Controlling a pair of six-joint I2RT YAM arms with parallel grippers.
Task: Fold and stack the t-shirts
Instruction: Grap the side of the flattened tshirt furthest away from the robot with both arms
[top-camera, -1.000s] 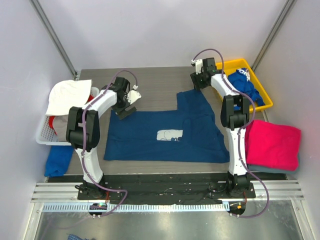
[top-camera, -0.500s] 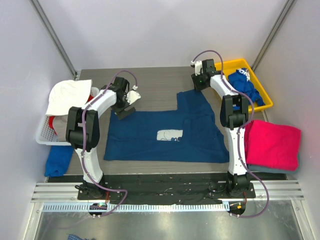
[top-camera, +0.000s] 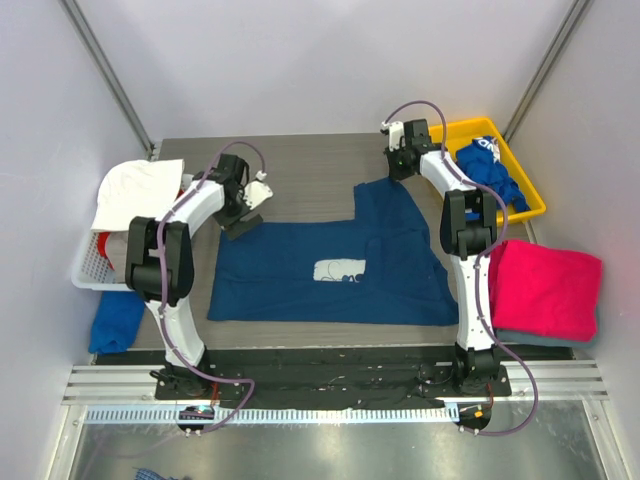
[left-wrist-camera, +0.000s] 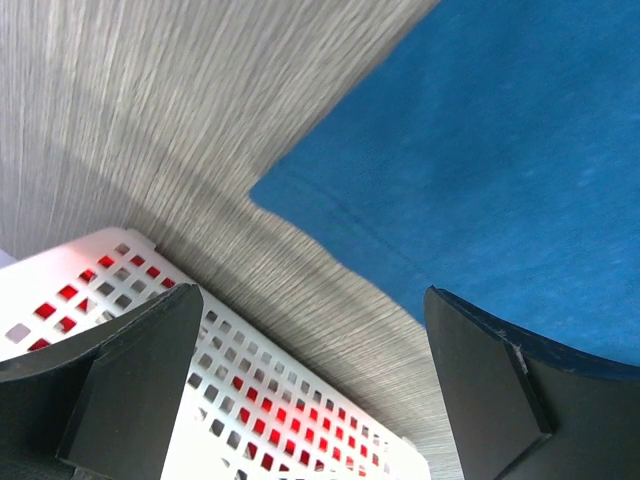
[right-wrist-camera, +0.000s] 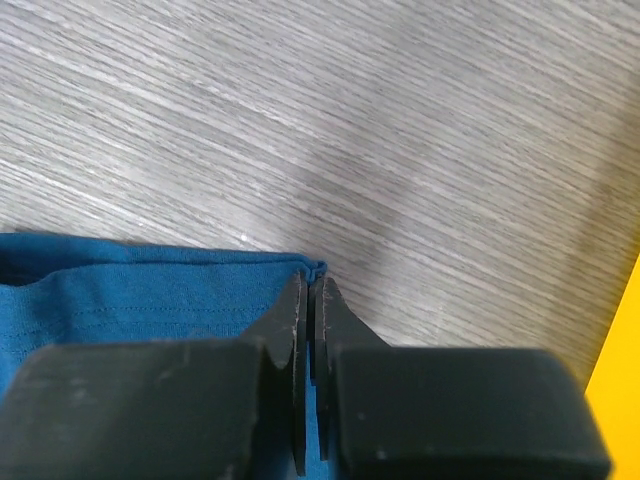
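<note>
A navy t-shirt (top-camera: 330, 265) with a white print (top-camera: 340, 270) lies spread flat mid-table, one part reaching toward the back. My right gripper (top-camera: 399, 174) is at that far corner; in the right wrist view its jaws (right-wrist-camera: 311, 287) are shut on the corner of the navy fabric (right-wrist-camera: 130, 300). My left gripper (top-camera: 240, 223) hovers open just off the shirt's far left corner (left-wrist-camera: 480, 150), with nothing between its fingers (left-wrist-camera: 500, 390). A magenta-pink t-shirt (top-camera: 545, 290) lies folded at the right. The royal-blue t-shirt (top-camera: 490, 170) sits crumpled in the yellow tray (top-camera: 530, 205).
A white perforated basket (top-camera: 92, 265) with a white cloth (top-camera: 140, 190) draped over it stands at the left edge, close under my left gripper (left-wrist-camera: 310, 400) as white lattice (left-wrist-camera: 230, 400). A blue cloth (top-camera: 118, 320) lies in front of it. The yellow tray's edge (right-wrist-camera: 628, 350) is right of my right gripper.
My right gripper has closed on the navy shirt's far corner. My left gripper has drifted left, off the shirt's edge toward the basket, staying open.
</note>
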